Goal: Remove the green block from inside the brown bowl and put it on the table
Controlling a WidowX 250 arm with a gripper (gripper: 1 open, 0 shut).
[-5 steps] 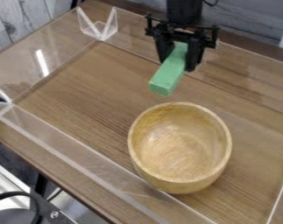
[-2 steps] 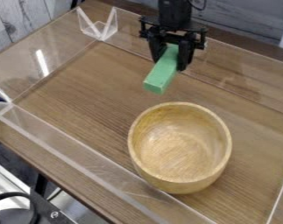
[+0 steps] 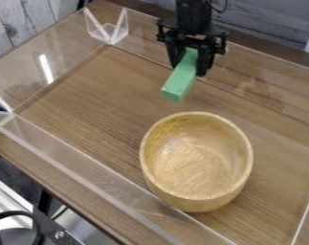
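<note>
The green block hangs tilted in the air above the table, its upper end pinched between the black fingers of my gripper, which is shut on it. The brown bowl sits empty on the table, in front of and slightly right of the block. The block's lower end points down and to the left, clear of the bowl's rim and above the tabletop.
Clear acrylic walls border the table on all sides. A clear plastic bracket stands at the back left corner. Bare wood lies left of and behind the bowl.
The gripper with the green block shifted slightly left and back from a second ago, then edged a little right again. The bowl has stayed in place.
</note>
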